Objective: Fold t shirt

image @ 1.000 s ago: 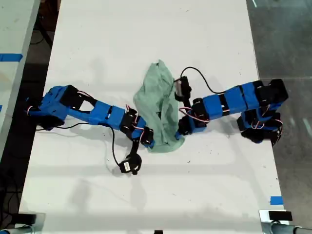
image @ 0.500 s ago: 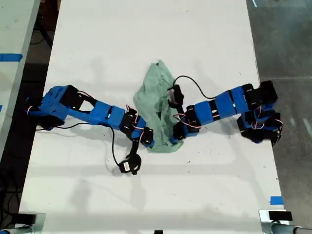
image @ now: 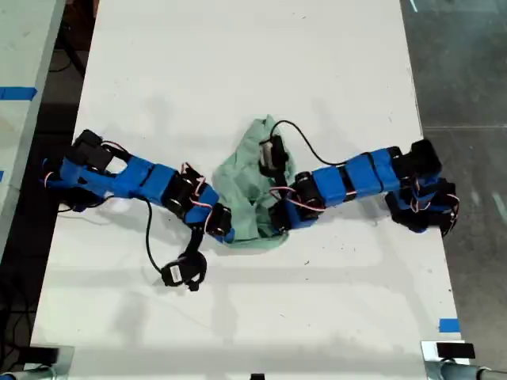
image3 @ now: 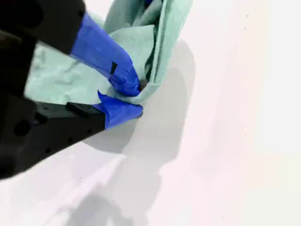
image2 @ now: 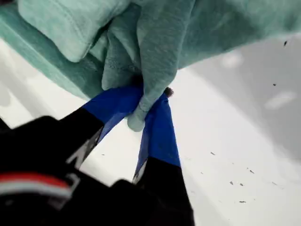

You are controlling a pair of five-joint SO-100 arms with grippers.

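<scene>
The t shirt (image: 249,190) is a bunched, wrinkled mint-green heap at the middle of the white table (image: 238,71), held between the two blue arms. My first gripper (image: 227,235), on the arm from the exterior view's left, is shut on a hanging fold of the t shirt (image2: 155,42); its fingertips (image2: 162,122) pinch the cloth just above the table. My second gripper (image: 277,227), on the arm from the exterior view's right, is shut on a folded edge of the t shirt (image3: 61,80), close to the table. The two grippers (image2: 146,106) (image3: 136,99) sit near each other at the heap's near edge.
Black cables (image: 150,237) loop from both arms over the table. Blue tape (image: 449,324) marks the table near the exterior view's lower right corner. Dark floor (image: 467,63) lies past the table's edge on the exterior view's right, and another pale surface (image: 20,47) stands on its left.
Both arms shifted toward the exterior view's left, carrying the cloth along. The t shirt's far end has drawn in toward the grippers, so the heap is shorter and more bunched.
</scene>
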